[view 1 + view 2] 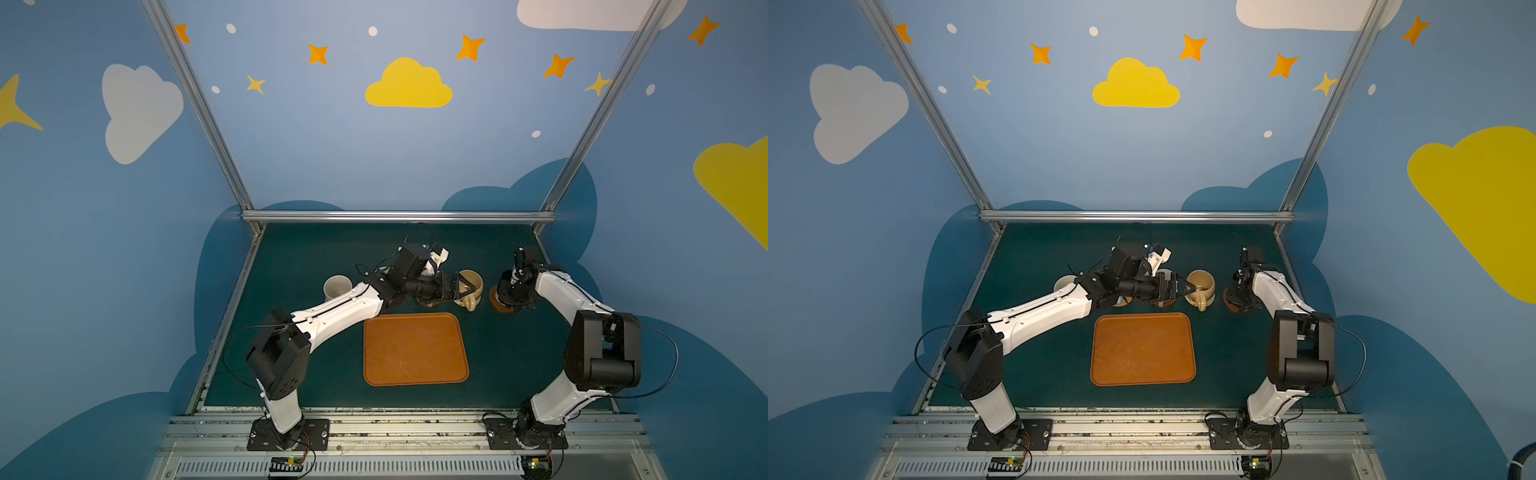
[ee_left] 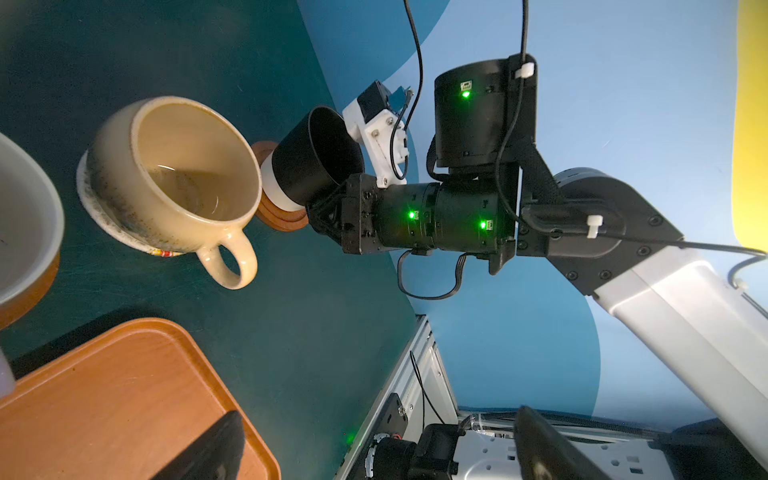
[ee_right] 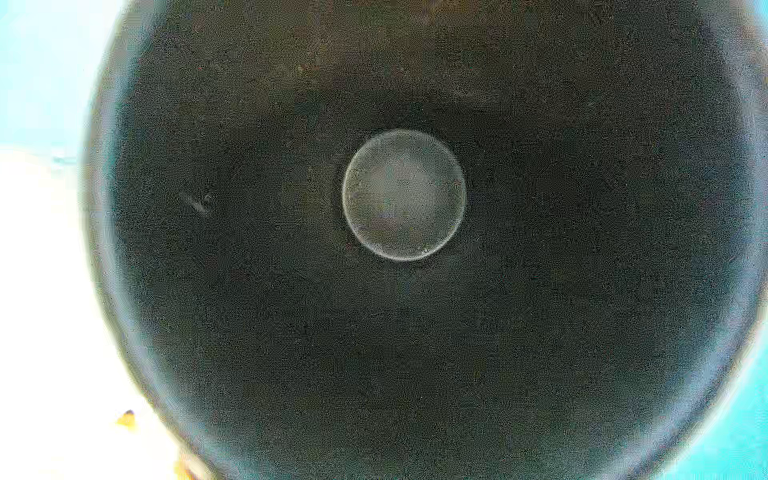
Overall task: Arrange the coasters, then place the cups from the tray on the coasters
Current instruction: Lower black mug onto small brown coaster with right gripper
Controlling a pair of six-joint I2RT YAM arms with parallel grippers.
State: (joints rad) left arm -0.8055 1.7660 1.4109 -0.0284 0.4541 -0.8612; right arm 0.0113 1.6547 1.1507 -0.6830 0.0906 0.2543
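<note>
The orange-brown tray (image 1: 415,353) (image 1: 1142,353) lies empty at mid-table. Behind it the squat yellow-beige cup (image 1: 471,284) (image 2: 174,174) stands on the grey-white woven coaster (image 2: 97,208). My left gripper (image 1: 459,287) (image 2: 374,453) hangs open and empty just left of that cup. The black cup (image 2: 307,162) stands on a brown wooden coaster (image 1: 505,307) (image 2: 282,220); my right gripper (image 1: 509,291) (image 2: 328,203) is closed on its rim. The right wrist view looks down into the black cup (image 3: 403,195). A speckled white cup (image 1: 337,286) stands far left.
Another pale cup (image 1: 1165,276) (image 2: 25,224) on a brown wooden coaster (image 2: 29,291) sits under my left wrist. A tan coaster (image 1: 1123,302) peeks out below the left forearm. The aluminium frame rail (image 1: 399,216) bounds the back of the green mat.
</note>
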